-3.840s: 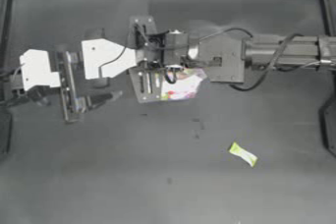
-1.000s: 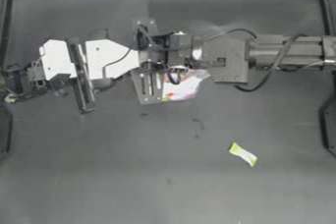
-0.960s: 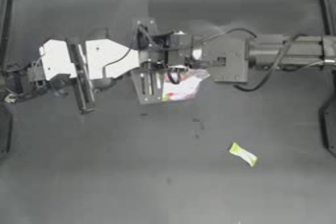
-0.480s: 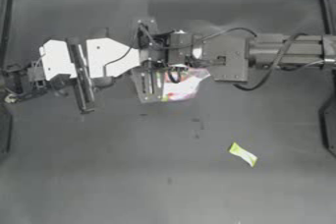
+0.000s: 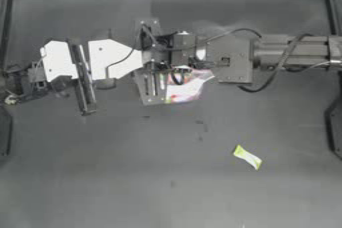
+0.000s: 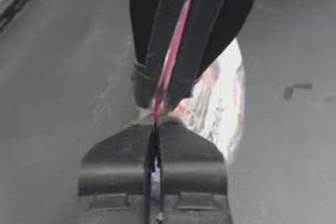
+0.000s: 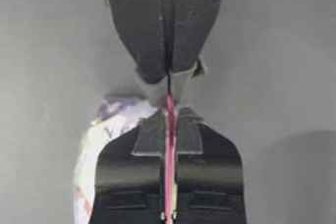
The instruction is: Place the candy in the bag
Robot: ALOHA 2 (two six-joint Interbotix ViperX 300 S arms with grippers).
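Above table centre, both grippers [image 5: 155,74] pinch the bag [image 5: 184,86].

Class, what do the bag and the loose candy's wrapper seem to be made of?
The bag: thin white glossy plastic, with coloured print on it; pink strip along its rim. The candy wrapper: probably plastic film or paper, whitish with yellow-green ends; too small to tell.

Dark table [image 5: 100,172] with a raised rim along its edges. Bears a small whitish and yellow-green candy [image 5: 247,156] lying flat on the half nearer the right edge, closer to the front edge than the back. A few faint scuffs near the middle.
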